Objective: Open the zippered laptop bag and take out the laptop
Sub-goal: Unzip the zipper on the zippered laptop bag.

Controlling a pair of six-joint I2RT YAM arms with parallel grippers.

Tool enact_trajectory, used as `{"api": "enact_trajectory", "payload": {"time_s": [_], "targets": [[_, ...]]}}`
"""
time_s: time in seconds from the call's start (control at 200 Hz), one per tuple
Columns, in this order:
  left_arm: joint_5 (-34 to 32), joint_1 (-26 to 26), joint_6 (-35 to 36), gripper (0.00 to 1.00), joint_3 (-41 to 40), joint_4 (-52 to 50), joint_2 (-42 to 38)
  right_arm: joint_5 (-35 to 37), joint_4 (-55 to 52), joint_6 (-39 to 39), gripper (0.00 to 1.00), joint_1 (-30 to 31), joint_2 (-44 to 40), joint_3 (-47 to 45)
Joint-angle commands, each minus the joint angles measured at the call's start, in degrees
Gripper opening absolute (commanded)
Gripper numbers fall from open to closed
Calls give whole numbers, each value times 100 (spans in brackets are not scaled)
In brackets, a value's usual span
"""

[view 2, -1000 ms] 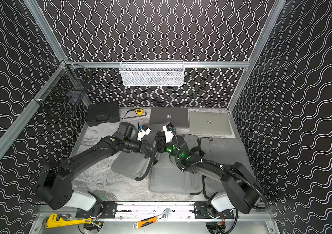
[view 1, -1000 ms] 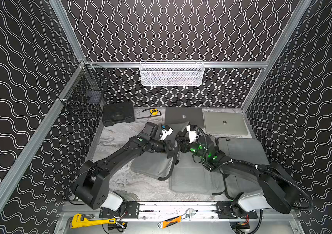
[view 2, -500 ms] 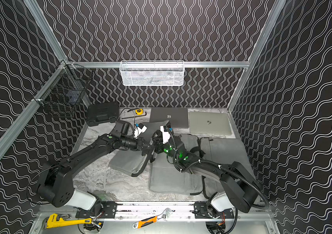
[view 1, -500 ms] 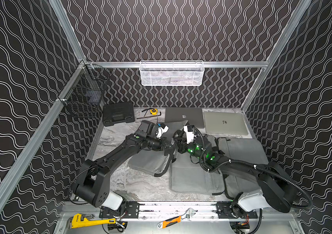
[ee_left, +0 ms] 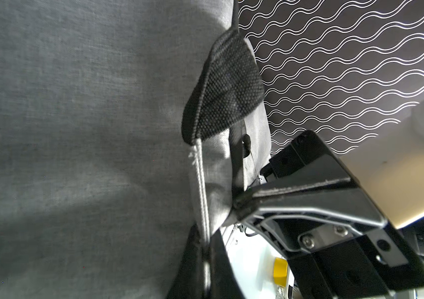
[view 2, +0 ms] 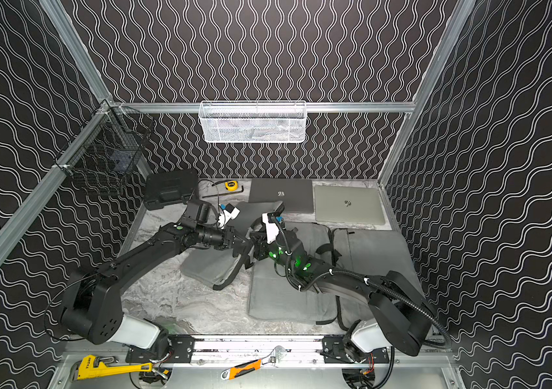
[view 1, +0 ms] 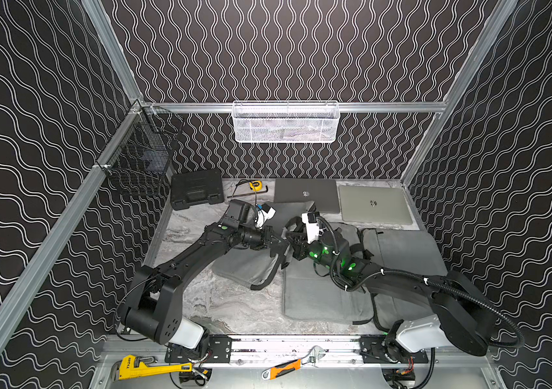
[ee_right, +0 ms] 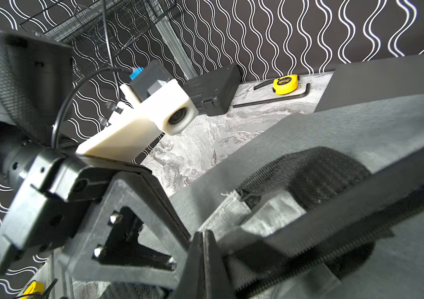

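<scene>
A grey laptop bag point(view 1: 244, 269) with a black strap point(view 1: 267, 279) lies left of centre, its right edge lifted off the table in both top views. My left gripper point(view 1: 279, 244) is shut on the bag's stitched edge point(ee_left: 203, 186). Facing it, tip to tip, my right gripper point(view 1: 288, 235) is shut on the same raised edge, beside the black zipper teeth point(ee_right: 296, 261). Its shut tips point(ee_right: 203, 246) hide what lies between them. The zipper gapes along the raised edge. The laptop is hidden.
Two more grey bags point(view 1: 321, 296) point(view 1: 402, 256) lie under my right arm. At the back sit two closed notebook computers point(view 1: 306, 195) point(view 1: 374, 205), a black case point(view 1: 197, 192), a yellow tape measure point(view 1: 255, 184) and a hex key point(ee_right: 270, 99). Wrenches point(view 1: 146, 368) point(view 1: 284, 367) rest on the front rail.
Both grippers have moved together to the left, staying shut, and the bag's raised edge and strap have shifted left with them.
</scene>
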Motion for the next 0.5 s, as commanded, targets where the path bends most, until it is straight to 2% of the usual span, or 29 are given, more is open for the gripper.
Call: {"api": "enact_trajectory", "payload": {"time_s": [0.0, 0.495], "targets": [[-538, 117, -116, 0, 91, 1223, 51, -694, 73, -8, 0, 122, -115, 56], [-501, 209, -422, 0, -3, 1449, 83, -803, 238, 30, 0, 175, -26, -12]]}}
